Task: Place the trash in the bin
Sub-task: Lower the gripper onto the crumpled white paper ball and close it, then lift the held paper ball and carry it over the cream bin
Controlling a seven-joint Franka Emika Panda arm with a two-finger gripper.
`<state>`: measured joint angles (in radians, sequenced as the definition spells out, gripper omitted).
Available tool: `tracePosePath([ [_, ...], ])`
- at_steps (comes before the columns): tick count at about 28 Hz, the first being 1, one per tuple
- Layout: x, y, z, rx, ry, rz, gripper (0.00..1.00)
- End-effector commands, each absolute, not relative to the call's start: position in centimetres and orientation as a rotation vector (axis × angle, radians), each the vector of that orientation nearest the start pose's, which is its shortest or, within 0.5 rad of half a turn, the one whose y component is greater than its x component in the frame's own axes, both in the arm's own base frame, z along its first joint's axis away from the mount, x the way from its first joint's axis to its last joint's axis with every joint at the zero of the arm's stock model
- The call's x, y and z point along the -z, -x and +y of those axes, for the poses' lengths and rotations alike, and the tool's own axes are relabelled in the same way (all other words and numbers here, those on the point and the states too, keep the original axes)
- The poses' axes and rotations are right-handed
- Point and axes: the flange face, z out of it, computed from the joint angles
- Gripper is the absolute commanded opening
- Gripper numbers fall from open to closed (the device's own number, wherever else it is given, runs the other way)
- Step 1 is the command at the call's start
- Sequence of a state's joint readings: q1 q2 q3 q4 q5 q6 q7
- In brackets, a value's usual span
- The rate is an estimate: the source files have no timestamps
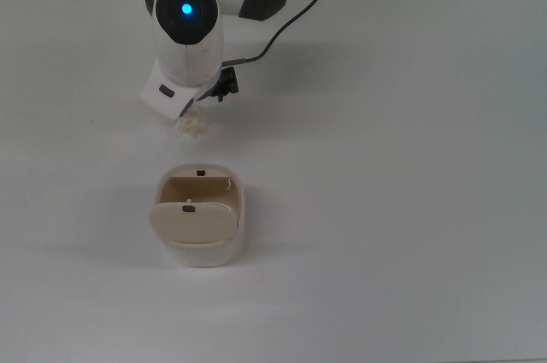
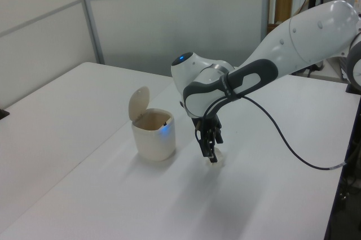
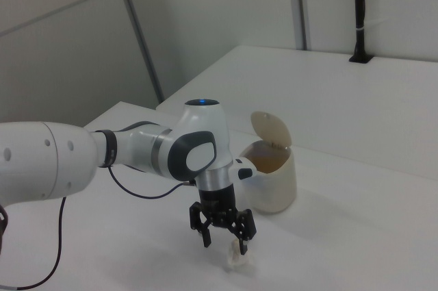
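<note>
The trash (image 1: 193, 125) is a small crumpled cream paper wad lying on the white table (image 1: 410, 209). My gripper (image 3: 224, 239) is open and hangs low just above it, fingers pointing down. In the right view the trash (image 3: 236, 257) sits under the finger on the right view's right. In the top view the arm's white wrist covers the gripper and part of the wad. The beige bin (image 1: 203, 239) stands apart from the wad, nearer the top view's bottom edge. Its lid (image 3: 272, 129) is swung up and the brown inside shows. In the left view the gripper (image 2: 211, 154) is to the right of the bin (image 2: 153, 137).
A black cable (image 2: 282, 144) loops from the arm over the table. A second white table (image 2: 51, 116) adjoins on the left view's left. A black pole (image 3: 359, 10) stands on the far table in the right view. Grey wall panels stand behind.
</note>
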<state>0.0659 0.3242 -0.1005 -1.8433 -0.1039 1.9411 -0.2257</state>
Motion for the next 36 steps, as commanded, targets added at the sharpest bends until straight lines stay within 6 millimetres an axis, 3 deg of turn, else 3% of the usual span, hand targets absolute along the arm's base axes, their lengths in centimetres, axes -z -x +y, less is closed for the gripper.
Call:
tracePosePath([
  [1, -31.9, -61.0, -2.9, -0.374, 3.229, -0.401, 0.97],
  [8, -31.2, -61.5, -3.3, -0.325, 3.25, -0.366, 0.61],
  [9, -31.2, -61.5, -3.3, -0.323, 3.25, -0.368, 0.52],
  [11, -31.3, -61.5, -3.4, -0.32, 3.25, -0.364, 0.46],
  [17, -33.5, -61.8, -3.9, -0.272, 3.26, -0.35, 0.45],
  [23, -36.9, -62.6, -4.4, -0.167, 3.276, -0.335, 0.46],
  [32, -49.6, -65.8, -4.0, 0.288, 3.286, -0.296, 0.49],
  [36, -51.1, -67.4, -2.9, 0.552, 3.231, -0.299, 0.5],
])
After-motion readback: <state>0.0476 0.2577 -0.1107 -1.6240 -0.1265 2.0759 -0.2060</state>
